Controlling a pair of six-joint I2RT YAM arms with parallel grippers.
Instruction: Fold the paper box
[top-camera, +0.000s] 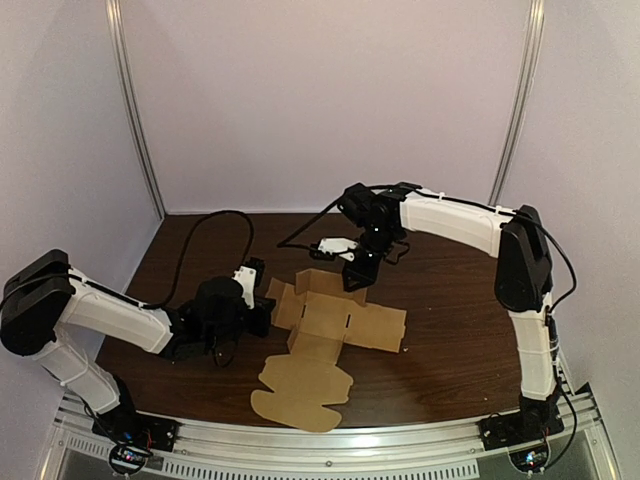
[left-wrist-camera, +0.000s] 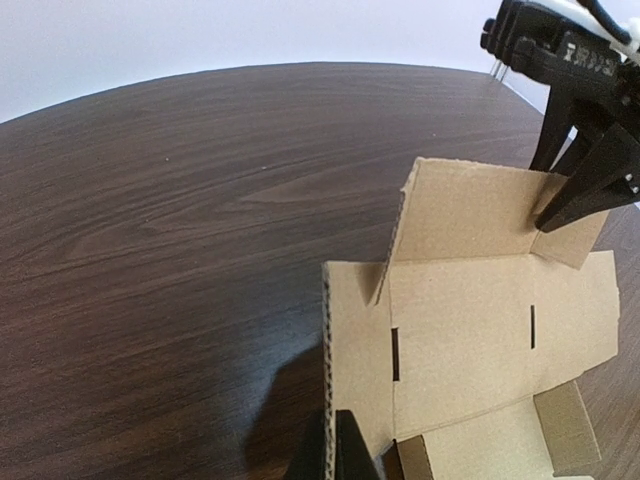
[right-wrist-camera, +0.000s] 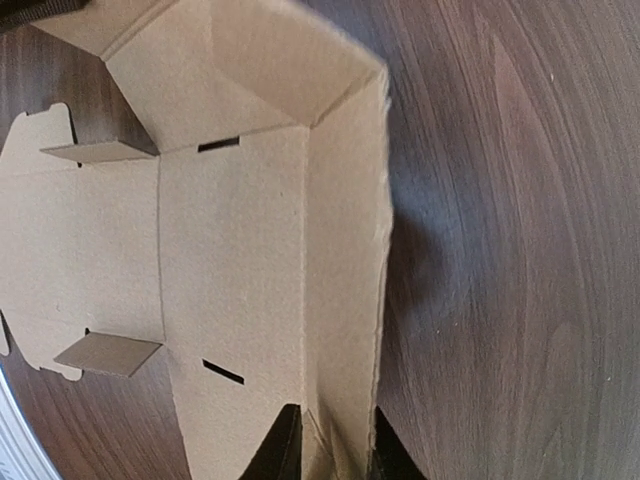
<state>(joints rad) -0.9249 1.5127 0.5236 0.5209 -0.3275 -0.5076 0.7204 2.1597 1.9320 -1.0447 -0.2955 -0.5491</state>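
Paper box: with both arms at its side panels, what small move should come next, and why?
Probably the right gripper swings its panel further upright: the paper box is mostly flat, while the left gripper pinches the adjoining raised panel, steadying it.

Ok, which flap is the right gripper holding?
The raised panel at the far edge of the box, standing upright with the right gripper pinching its corner. The scalloped lid panel at the near edge lies flat, untouched.

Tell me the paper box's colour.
The paper box is plain tan cardboard; right wrist view shows it best.
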